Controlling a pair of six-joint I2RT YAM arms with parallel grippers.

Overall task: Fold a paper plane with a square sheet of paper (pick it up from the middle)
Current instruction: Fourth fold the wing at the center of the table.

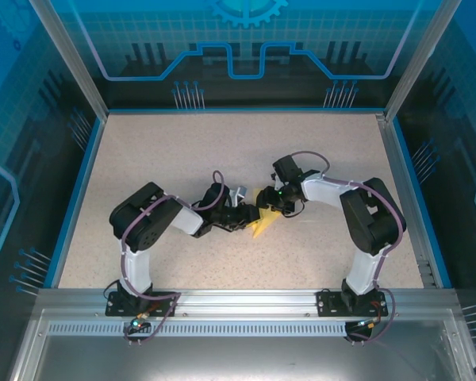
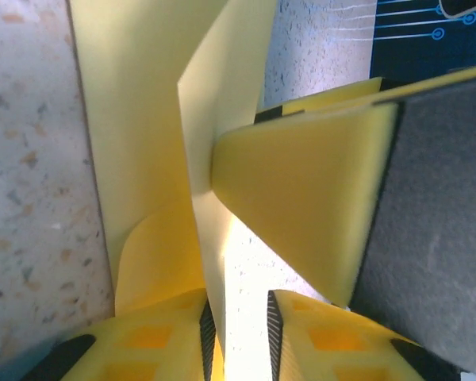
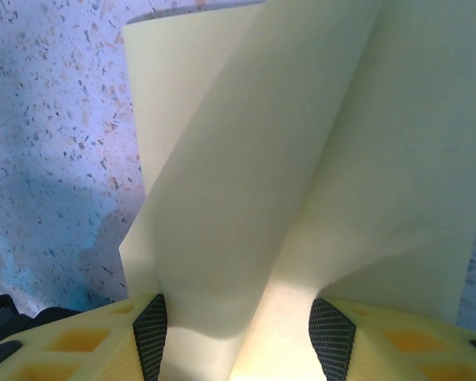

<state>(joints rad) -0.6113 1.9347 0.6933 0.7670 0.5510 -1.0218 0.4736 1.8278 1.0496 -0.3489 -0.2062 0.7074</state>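
The pale-yellow sheet of paper point(image 1: 261, 227) is partly folded and stands up off the table between my two grippers at mid-table. My left gripper point(image 1: 249, 215) reaches in from the left. In the left wrist view its jaws point(image 2: 238, 309) stand a little apart, open, and an upright flap of the paper point(image 2: 147, 119) leans against the left pad. My right gripper point(image 1: 270, 208) comes in from the right, and one of its yellow fingers point(image 2: 301, 206) touches that flap. In the right wrist view the right gripper point(image 3: 238, 317) is part open over the creased paper point(image 3: 262, 159).
The speckled beige tabletop point(image 1: 182, 151) is bordered by a blue rim and aluminium posts point(image 1: 67, 55). Both arm bases sit on the metal rail point(image 1: 238, 300) at the near edge.
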